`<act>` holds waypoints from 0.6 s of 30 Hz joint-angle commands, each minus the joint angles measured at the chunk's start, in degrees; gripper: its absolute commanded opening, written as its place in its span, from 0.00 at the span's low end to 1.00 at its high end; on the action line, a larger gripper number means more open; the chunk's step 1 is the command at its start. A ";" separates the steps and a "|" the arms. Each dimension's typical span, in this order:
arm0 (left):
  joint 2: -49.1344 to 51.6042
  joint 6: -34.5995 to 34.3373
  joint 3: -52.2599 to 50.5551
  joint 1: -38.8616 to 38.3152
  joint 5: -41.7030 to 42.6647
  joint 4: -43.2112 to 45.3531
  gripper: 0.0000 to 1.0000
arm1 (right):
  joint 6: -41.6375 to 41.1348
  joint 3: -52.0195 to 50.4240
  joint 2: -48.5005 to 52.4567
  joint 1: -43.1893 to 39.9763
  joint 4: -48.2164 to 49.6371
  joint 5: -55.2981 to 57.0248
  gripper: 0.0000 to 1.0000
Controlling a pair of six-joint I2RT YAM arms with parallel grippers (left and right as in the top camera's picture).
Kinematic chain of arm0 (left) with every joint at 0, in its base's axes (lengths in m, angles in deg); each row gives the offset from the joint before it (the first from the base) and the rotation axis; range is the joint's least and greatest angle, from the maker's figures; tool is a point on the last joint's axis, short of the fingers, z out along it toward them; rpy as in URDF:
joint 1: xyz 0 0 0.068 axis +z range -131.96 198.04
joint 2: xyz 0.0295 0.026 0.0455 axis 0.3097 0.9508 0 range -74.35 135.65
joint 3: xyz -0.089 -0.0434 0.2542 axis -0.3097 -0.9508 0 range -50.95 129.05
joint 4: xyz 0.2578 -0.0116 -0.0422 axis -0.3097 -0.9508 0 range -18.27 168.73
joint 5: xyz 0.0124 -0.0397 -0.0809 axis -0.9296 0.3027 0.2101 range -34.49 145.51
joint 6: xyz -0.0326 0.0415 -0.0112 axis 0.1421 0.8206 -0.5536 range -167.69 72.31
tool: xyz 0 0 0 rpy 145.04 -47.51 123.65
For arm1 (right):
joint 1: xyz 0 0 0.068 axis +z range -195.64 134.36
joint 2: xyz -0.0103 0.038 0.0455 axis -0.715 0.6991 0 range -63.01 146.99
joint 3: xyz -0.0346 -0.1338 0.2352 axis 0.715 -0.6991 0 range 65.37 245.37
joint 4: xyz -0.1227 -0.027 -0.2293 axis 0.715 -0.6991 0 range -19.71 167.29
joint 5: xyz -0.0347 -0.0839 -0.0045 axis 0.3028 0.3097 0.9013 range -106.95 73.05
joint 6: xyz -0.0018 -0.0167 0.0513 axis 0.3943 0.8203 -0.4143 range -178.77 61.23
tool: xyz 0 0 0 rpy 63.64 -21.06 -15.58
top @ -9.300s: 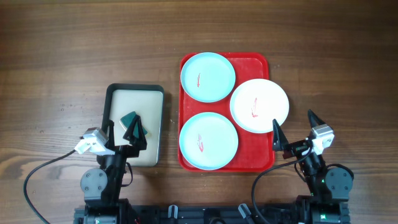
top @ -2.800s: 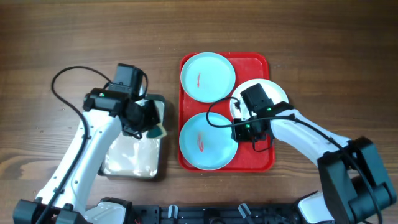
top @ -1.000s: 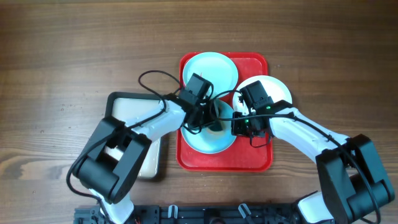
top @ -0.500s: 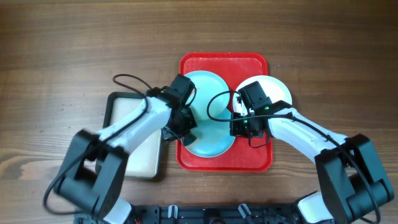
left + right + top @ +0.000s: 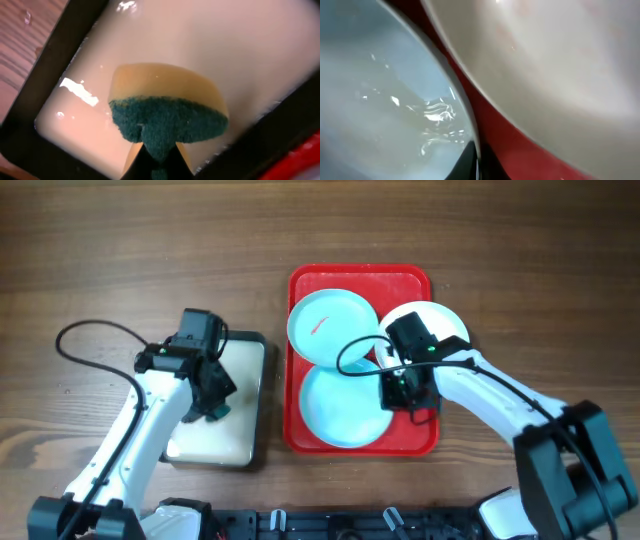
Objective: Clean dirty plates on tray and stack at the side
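The red tray (image 5: 410, 280) holds three plates. The near pale blue plate (image 5: 340, 410) looks wet, with no smear showing, and my right gripper (image 5: 392, 388) is shut on its right rim. In the right wrist view that rim (image 5: 465, 115) runs down between the jaws of the right gripper (image 5: 477, 165). The far pale blue plate (image 5: 330, 328) has a red smear and overlaps the near one. My right arm partly hides the white plate (image 5: 440, 330). My left gripper (image 5: 214, 408) is shut on a yellow and green sponge (image 5: 165, 100) over the cream tray.
A dark-rimmed cream tray (image 5: 215, 445) lies left of the red tray, its wet bottom (image 5: 225, 50) under the sponge. Bare wooden table (image 5: 120, 260) surrounds both trays. The cables of both arms loop above the table.
My left arm has drawn back from the near blue plate to the cream tray, carrying the sponge. The right gripper keeps its hold on the plate's rim, and the plate has shifted slightly.
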 commanded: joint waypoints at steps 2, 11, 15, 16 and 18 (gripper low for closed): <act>-0.28 2.95 -0.57 0.79 5.14 1.33 0.24 | -4.70 2.99 -10.51 0.09 -9.99 14.93 0.04; -10.97 4.66 3.02 0.79 10.47 -0.57 0.68 | -4.04 3.28 -27.80 7.19 -9.90 29.20 0.04; -14.05 4.66 2.99 0.79 10.40 -0.37 1.00 | -2.69 3.28 -26.16 17.90 -5.81 42.14 0.04; -13.99 4.63 2.99 0.76 10.43 -0.37 1.00 | -2.71 3.28 -25.70 20.46 -5.77 45.64 0.04; -13.57 4.63 2.99 0.76 10.40 -0.37 1.00 | -2.38 3.28 -24.85 27.43 -5.42 53.62 0.04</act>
